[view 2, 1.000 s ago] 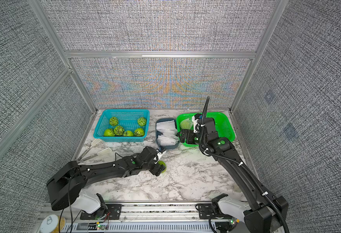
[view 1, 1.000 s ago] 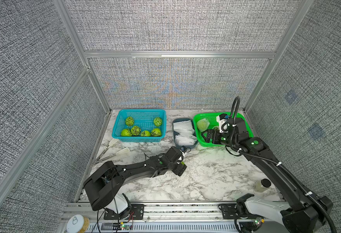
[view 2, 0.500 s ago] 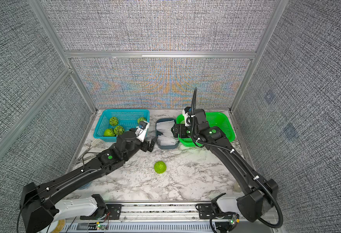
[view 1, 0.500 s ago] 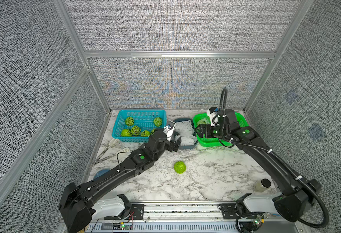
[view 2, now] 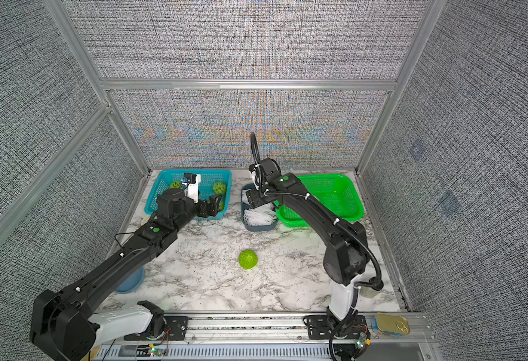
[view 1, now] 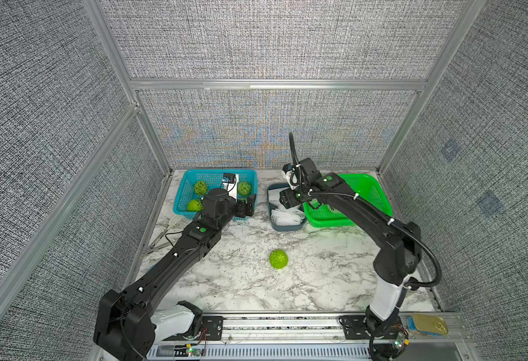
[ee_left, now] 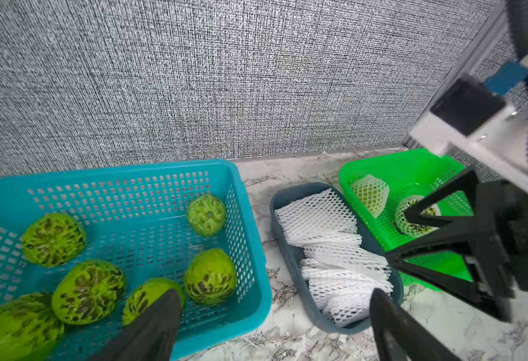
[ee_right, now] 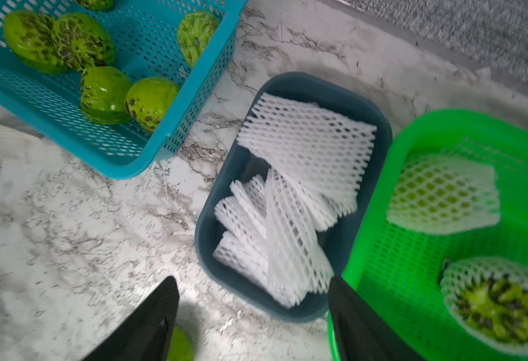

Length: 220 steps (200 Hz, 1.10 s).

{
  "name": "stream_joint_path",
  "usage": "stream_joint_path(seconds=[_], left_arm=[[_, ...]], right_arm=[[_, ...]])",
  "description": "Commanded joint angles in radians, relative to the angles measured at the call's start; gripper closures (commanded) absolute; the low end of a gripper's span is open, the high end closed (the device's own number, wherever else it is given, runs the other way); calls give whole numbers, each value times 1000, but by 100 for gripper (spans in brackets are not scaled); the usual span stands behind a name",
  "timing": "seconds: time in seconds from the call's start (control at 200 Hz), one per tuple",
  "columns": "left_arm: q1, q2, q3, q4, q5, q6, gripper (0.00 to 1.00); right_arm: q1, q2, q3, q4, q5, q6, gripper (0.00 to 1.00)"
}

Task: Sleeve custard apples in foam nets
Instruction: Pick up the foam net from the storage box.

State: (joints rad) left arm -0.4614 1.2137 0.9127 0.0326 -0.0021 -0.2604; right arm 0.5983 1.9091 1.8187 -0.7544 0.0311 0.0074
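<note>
Both top views: one bumpy green custard apple (view 1: 278, 259) (view 2: 247, 259) lies loose on the marble table (view 1: 225, 281), 6 o'clock from the dark grey tray (view 1: 284, 228) of white foam mesh nets (view 1: 287, 215). Left gripper (view 1: 246, 204) sits at the 4 o'clock corner of the teal slotted basket (view 1: 216, 171). Right gripper (view 1: 287, 203) is over the tray.
Left wrist: left gripper (ee_left: 275, 300) spread wide, empty.
Right wrist: right gripper (ee_right: 252, 284) fingers well apart, nothing gripped. Two netted fruits (ee_right: 444, 193) lie in the green basket (ee_right: 390, 250).
</note>
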Motion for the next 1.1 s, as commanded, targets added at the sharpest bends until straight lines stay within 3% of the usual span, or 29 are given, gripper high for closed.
stream_joint_path(seconds=[0.0,0.215,0.565,0.805,1.095], left_arm=[[51,15,-3,57,146,-88,5],[121,46,-7,52,235,-127,1],[152,82,-6,40,278,-129,1],[153,88,-4,28,278,-112,1],[152,101,-9,28,281,-110,1]], right_arm=[[13,81,69,-44,69,-249,24],[17,254,162,-25,155,-391,30],[21,367,182,133,213,-385,34],[24,395,218,158,191,-369,46],[32,387,212,172,187,-363,71]])
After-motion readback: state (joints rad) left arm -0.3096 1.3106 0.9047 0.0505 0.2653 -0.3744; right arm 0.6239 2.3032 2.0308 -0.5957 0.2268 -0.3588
